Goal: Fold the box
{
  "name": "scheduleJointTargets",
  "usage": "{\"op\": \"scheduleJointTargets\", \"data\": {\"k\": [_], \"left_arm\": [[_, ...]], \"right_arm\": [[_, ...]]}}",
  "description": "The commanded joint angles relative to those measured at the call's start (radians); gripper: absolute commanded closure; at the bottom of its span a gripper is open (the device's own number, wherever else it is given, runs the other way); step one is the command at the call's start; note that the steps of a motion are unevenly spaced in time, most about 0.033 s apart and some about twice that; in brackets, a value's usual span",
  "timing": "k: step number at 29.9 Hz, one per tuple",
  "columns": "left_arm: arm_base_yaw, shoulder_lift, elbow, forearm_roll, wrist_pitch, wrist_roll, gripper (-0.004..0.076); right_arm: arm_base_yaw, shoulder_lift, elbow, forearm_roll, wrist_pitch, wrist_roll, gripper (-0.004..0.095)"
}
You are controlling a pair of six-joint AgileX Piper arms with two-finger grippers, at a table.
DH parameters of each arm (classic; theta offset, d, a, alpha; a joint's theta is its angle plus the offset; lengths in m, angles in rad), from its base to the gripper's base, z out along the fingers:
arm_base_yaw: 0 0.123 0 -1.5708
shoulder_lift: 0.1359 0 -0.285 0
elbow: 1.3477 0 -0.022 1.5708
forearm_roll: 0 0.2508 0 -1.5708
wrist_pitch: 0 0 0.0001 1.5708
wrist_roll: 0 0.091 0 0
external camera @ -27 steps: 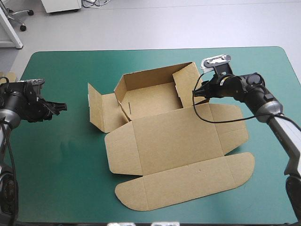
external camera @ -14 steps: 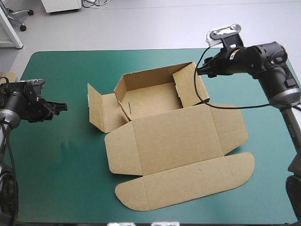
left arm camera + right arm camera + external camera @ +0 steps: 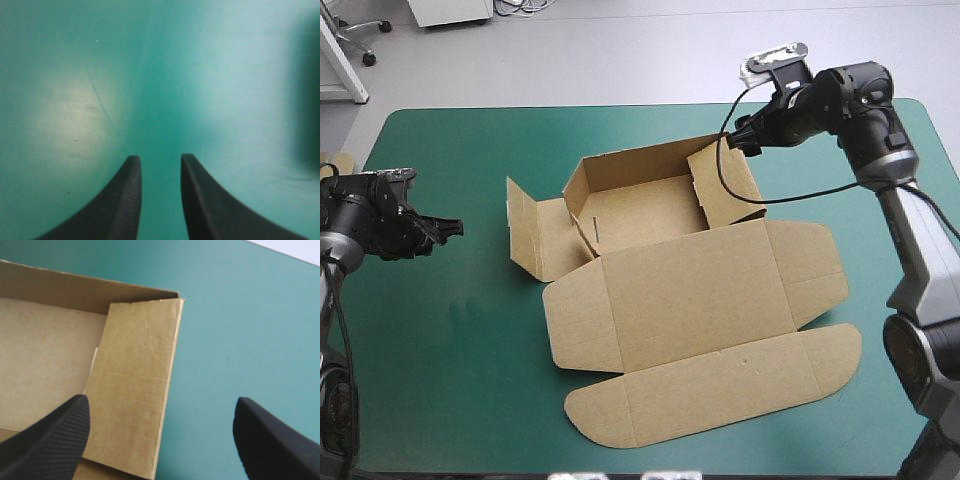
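Well, starting at the right gripper [image 3: 161, 402]: spread wide, empty, hovering above the raised right wall [image 3: 135, 375] of the brown box [image 3: 690, 300], near its far corner. Over at the left gripper [image 3: 159, 159]: barely parted, empty, above bare teal-green cover [image 3: 450, 340], well left of the box sitting mid-table, lid flat.

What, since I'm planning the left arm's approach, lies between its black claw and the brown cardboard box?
Nothing but bare teal-green table cover lies between the black left claw and the brown cardboard box; the high view shows it.

a lab: teal-green robot table [image 3: 460, 340], wheeled chair [image 3: 360, 35], white cabinet [image 3: 450, 10].
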Motion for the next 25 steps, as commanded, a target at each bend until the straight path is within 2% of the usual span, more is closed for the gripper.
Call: {"op": "scheduleJointTargets", "data": {"k": [1, 9, 16, 19, 25], "left_arm": [[-0.002, -0.037, -0.026, 0.002, -0.02, -0.002, 0.0526], [-0.002, -0.037, -0.026, 0.002, -0.015, 0.002, 0.0526], [-0.002, -0.037, -0.026, -0.005, -0.015, 0.008, 0.0526], [-0.002, -0.037, -0.026, -0.013, -0.015, 0.013, 0.0526], [-0.002, -0.037, -0.026, -0.017, -0.015, 0.013, 0.0526]], "right_arm": [[-0.004, 0.021, -0.036, -0.008, -0.039, -0.004, 0.0175], [-0.004, 0.159, -0.04, 0.015, -0.04, 0.027, 0.0181], [-0.004, 0.277, -0.134, 0.038, -0.036, 0.029, 0.0191], [-0.004, 0.304, -0.144, 0.049, -0.037, 0.029, 0.0254], [-0.004, 0.337, -0.144, 0.044, -0.039, 0.022, 0.0502]]}}
